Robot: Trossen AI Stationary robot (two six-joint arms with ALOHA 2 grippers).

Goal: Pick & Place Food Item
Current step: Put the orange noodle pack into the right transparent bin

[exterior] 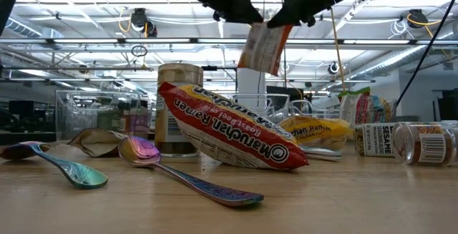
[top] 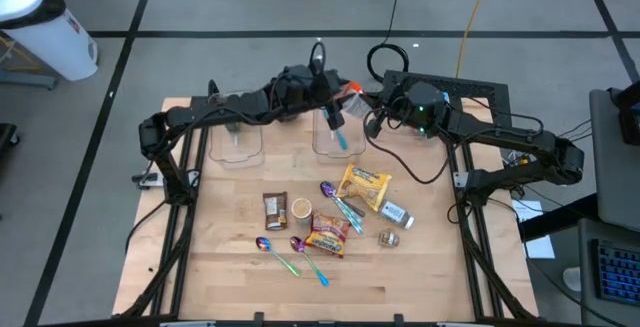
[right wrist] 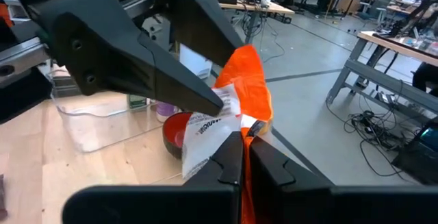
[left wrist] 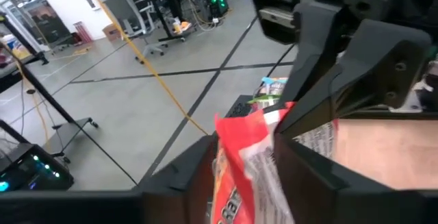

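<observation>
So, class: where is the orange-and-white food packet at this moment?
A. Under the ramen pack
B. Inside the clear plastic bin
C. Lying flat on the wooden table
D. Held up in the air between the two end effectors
D: the orange-and-white food packet hangs above the table, pinched by the right end effector, with the left end effector beside it.

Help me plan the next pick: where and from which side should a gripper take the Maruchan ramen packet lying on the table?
Pinch the ramen packet across its narrow width at mid-length, coming straight down. It lies tilted and puffed up, and a spoon lies close beside it, so a sideways approach would probably be crowded.
</observation>
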